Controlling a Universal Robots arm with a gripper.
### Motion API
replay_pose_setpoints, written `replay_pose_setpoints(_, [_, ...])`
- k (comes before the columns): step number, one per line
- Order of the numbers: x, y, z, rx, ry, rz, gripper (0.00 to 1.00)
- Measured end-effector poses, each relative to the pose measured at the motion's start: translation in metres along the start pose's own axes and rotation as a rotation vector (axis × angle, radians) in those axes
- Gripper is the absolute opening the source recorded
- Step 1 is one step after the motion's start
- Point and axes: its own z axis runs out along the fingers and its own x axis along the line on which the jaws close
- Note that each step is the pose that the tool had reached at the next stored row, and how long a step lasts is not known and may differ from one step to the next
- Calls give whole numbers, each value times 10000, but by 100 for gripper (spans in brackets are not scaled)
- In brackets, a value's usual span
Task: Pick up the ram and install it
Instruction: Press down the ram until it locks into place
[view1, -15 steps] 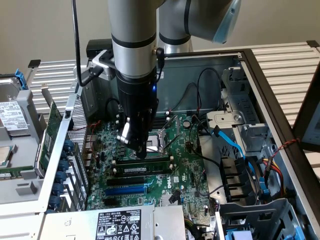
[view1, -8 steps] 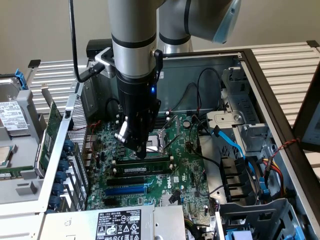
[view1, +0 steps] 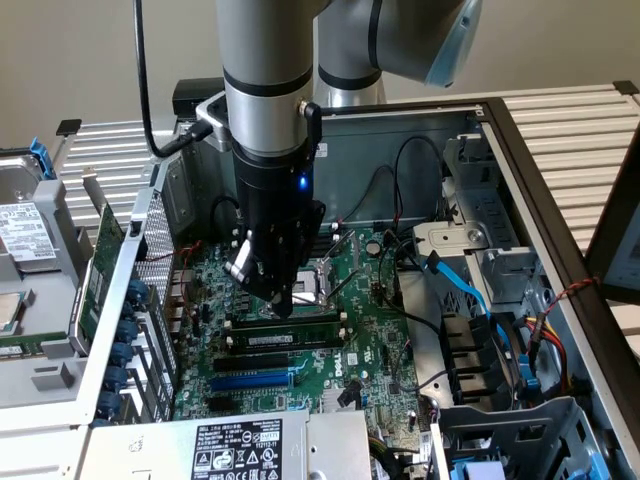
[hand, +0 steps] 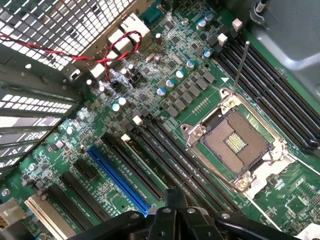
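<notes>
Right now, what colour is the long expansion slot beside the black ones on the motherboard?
Bright blue; the expansion slot shows best in the wrist view.

An open computer case (view1: 520, 150) lies on its side, exposing a green motherboard (view1: 370, 330). At the board's centre sits an empty CPU socket (hand: 235, 142) with its metal retention frame raised. A blue expansion slot (hand: 117, 177) lies at 8 o'clock from the socket, flanked by black slots (hand: 75, 192). A red-and-black twisted wire (hand: 107, 52) runs at 10 o'clock. Blue cables (view1: 470, 290) cross toward the drive bay at 3 o'clock in the exterior view. A white-labelled power supply (view1: 240, 448) sits at 6 o'clock.
</notes>
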Motion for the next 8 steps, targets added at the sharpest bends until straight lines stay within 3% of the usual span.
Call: replay_pose_setpoints(8, [0, 0, 0, 4, -23, 961, 11])
